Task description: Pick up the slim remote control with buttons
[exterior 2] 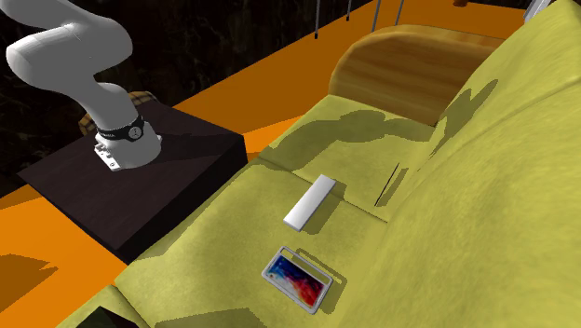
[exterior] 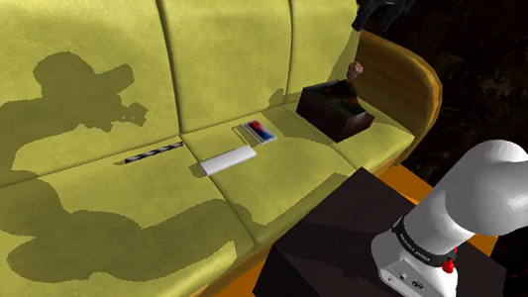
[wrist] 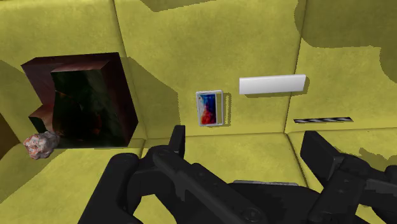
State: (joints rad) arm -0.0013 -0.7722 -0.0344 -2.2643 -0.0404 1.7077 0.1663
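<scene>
The slim remote (exterior: 227, 159) is a plain white flat bar lying on the yellow-green sofa seat (exterior: 97, 206), near the middle cushion's side seam. It also shows as a white bar (exterior 2: 311, 201) in the second exterior view and, in the wrist view, as a white bar (wrist: 272, 84) well ahead of the fingers. My black gripper (wrist: 248, 149) hangs high above the sofa, open, with nothing between its fingers. In the shoulder view the gripper (exterior: 364, 19) is up near the backrest's top, above the dark box.
A colourful flat phone-like slab (exterior: 257, 131) lies beside the remote. A thin striped stick (exterior: 152, 153) rests on its other side. A dark open box (exterior: 333, 109) stands by the wooden armrest (exterior: 408, 82), with a small pinkish lump (wrist: 41, 145) behind it. The dark stand (exterior: 362, 242) abuts the sofa.
</scene>
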